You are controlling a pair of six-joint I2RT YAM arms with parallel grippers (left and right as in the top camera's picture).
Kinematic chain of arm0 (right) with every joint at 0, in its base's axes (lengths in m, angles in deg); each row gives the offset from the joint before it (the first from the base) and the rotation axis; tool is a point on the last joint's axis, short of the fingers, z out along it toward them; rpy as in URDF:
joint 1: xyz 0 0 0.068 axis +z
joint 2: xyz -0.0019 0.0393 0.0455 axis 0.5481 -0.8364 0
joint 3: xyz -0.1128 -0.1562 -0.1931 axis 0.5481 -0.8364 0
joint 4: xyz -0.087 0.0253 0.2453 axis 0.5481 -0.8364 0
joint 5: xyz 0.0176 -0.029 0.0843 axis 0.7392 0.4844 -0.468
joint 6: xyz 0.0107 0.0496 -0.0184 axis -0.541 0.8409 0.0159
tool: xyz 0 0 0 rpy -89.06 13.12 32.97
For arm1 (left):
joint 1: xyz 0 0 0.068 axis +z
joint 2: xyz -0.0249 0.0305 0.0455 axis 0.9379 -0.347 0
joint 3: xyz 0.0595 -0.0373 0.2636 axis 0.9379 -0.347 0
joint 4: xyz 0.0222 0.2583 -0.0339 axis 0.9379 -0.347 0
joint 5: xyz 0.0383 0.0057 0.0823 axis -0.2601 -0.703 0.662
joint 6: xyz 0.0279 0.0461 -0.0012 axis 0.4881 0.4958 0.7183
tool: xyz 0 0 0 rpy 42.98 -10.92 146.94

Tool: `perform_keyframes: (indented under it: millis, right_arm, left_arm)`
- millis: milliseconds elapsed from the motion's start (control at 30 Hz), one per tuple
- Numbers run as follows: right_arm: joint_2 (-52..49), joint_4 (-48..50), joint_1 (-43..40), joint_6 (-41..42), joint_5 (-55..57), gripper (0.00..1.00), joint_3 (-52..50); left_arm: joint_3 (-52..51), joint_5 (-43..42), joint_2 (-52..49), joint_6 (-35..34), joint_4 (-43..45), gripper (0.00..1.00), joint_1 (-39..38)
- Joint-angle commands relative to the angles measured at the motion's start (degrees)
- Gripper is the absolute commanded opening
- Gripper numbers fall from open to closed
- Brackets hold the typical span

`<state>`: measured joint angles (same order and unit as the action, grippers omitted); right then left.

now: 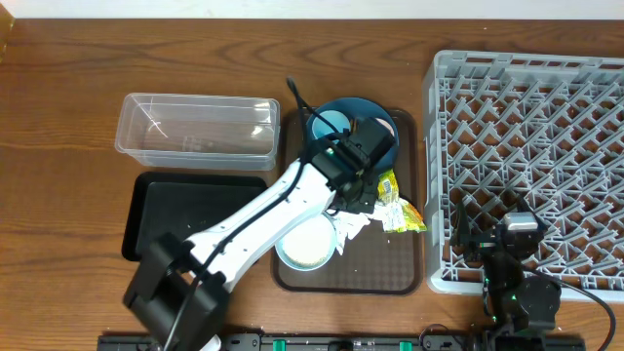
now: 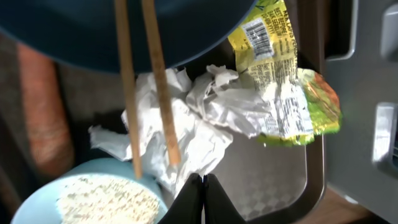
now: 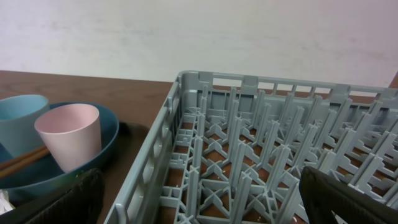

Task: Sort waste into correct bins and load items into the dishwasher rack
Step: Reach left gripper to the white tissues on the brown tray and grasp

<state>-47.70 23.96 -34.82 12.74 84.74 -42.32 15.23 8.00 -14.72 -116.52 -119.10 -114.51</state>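
The left gripper [image 2: 202, 190], fingers pressed together, is above the crumpled white tissue [image 2: 205, 134] on the brown flat tray [image 2: 267, 180]. Two thin wooden chopsticks [image 2: 161, 93], cut off above, cross the tissue beside one crinkled yellow-green wrapper [image 2: 280, 106]. The right gripper [image 3: 199, 199] gapes wide over the grey lattice rack [image 3: 249, 143] beside the tray.

left gripper [image 2: 203, 186] closed tight; right gripper [image 3: 202, 196] spread wide

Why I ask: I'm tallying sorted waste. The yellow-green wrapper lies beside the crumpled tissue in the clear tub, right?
Wrong place. The yellow-green wrapper lies beside the crumpled tissue on the brown tray, not in the clear tub, as the overhead view shows.
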Motion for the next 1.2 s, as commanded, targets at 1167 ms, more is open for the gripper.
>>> perform_keyframes:
  millis: [1167]
  right_arm:
    - [0.31,-0.22,-0.37,0.72,0.17,0.99,-0.09]
  left_arm:
    - [-0.52,15.80,-6.14,-1.84,-0.42,0.07,0.00]
